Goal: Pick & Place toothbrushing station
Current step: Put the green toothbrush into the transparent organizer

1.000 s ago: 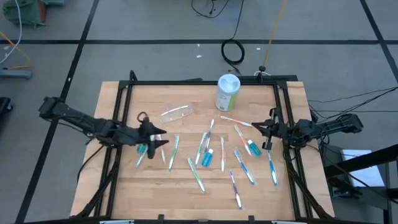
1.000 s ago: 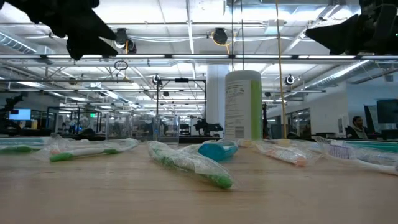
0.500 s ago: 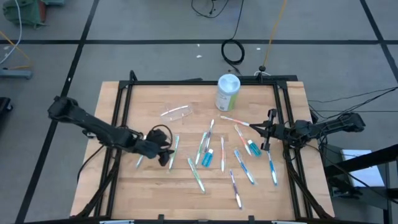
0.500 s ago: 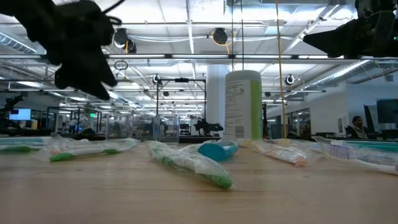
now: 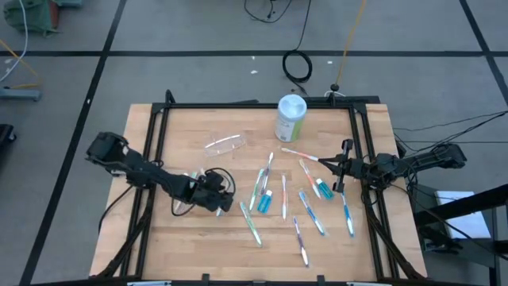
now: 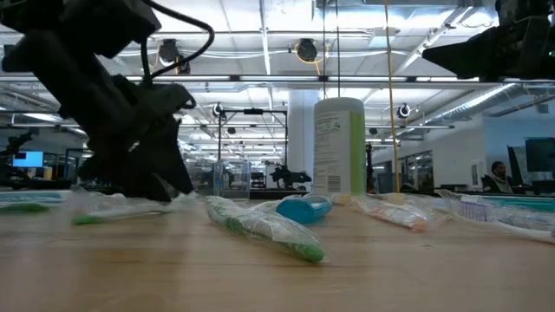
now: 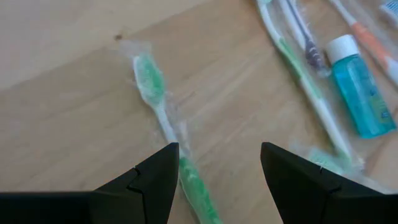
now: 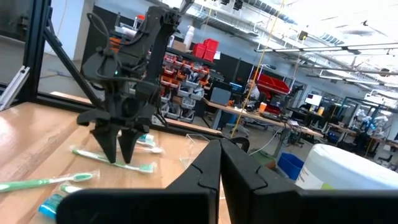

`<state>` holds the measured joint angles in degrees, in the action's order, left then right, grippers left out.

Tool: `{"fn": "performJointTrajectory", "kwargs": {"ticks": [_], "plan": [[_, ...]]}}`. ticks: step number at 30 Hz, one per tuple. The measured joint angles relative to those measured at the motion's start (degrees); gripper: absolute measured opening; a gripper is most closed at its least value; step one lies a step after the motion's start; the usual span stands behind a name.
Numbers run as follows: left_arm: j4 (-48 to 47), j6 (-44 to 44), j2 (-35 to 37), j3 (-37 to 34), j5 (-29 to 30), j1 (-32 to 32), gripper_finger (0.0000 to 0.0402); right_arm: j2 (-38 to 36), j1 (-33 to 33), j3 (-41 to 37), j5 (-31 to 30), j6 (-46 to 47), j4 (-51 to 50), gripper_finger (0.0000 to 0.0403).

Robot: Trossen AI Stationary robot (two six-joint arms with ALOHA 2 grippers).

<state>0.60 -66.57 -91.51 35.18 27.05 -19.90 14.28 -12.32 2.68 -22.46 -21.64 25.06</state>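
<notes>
Several wrapped toothbrushes (image 5: 262, 181) and teal tubes (image 5: 264, 200) lie flat and scattered over the middle of the wooden table. The clear cup (image 5: 226, 144) lies on its side at the far left of them. My left gripper (image 7: 219, 149) is open and points slantwise down, low over the table's left half. A green-and-white wrapped toothbrush (image 7: 163, 121) lies flat between its fingers, close to one of them. The right wrist view shows that gripper (image 8: 118, 149) just above this toothbrush (image 8: 134, 165). My right gripper (image 5: 341, 169) waits shut, raised at the table's right edge.
A pale-green canister with a white lid (image 5: 291, 117) stands upright at the far edge. A black frame rail (image 5: 159, 143) runs round the table. More toothbrushes (image 5: 311, 213) lie toward the near right. Bare wood (image 5: 190, 246) shows at the near left.
My left gripper has come down from high above the table to just over the green toothbrush. It has shifted toward the table's right and near edges and rolled about its own line. Its fingers have stayed open. The toothbrushes and the cup have not moved.
</notes>
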Motion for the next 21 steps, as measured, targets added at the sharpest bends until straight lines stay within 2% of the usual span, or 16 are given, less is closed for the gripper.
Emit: {"fn": "performJointTrajectory", "kwargs": {"ticks": [3,7,12,21], "plan": [[-0.6,-2.6,-1.8,0.1,0.3,0.3,0.0213,0.0,0.0,0.0,0.0,-0.4,0.0,0.0004],[-1.7,-5.0,-2.5,0.1,-0.7,0.6,0.0169,0.0,0.0,0.0,0.0,-0.5,0.4,0.0004],[-0.5,-2.2,-1.1,0.0,-4.5,0.3,0.0121,0.0,0.0,0.0,0.0,-0.5,0.4,0.0004],[-1.7,1.2,-1.0,0.0,-10.1,0.3,0.0059,0.0,0.0,0.0,0.0,-0.5,0.4,0.0004]]}}
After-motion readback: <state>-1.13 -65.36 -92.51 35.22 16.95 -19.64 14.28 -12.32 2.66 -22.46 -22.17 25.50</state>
